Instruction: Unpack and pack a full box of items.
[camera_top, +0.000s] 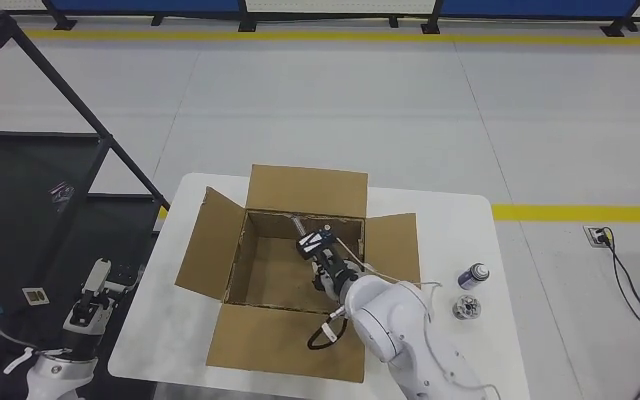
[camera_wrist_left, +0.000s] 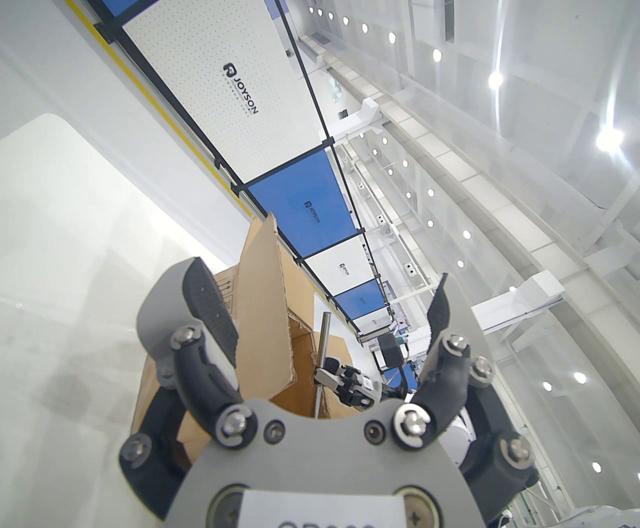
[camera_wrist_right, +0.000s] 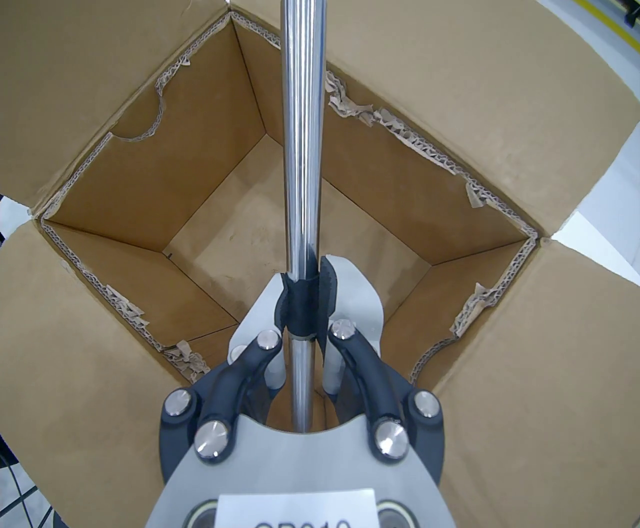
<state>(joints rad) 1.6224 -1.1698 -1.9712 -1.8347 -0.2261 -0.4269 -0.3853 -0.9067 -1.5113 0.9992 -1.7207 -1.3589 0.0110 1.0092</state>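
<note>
An open cardboard box (camera_top: 305, 190) stands in the middle of the white table (camera_top: 455, 215). My right gripper (camera_top: 325, 262) hangs over the box's opening, shut on a shiny metal rod (camera_wrist_right: 300, 150). In the right wrist view the rod runs from between the fingers of that gripper (camera_wrist_right: 306, 295) past the box wall (camera_wrist_right: 150, 165), and the box floor below is bare. My left gripper (camera_top: 98, 272) sits beyond the table's left edge. In the left wrist view this gripper (camera_wrist_left: 320, 280) is open and holds nothing, tilted upward, with the box (camera_wrist_left: 265, 300) behind it.
A small can (camera_top: 473, 276) and a small metal part (camera_top: 466, 307) stand on the table to the right of the box. All four box flaps are folded outward. A black frame (camera_top: 70, 100) rises left of the table.
</note>
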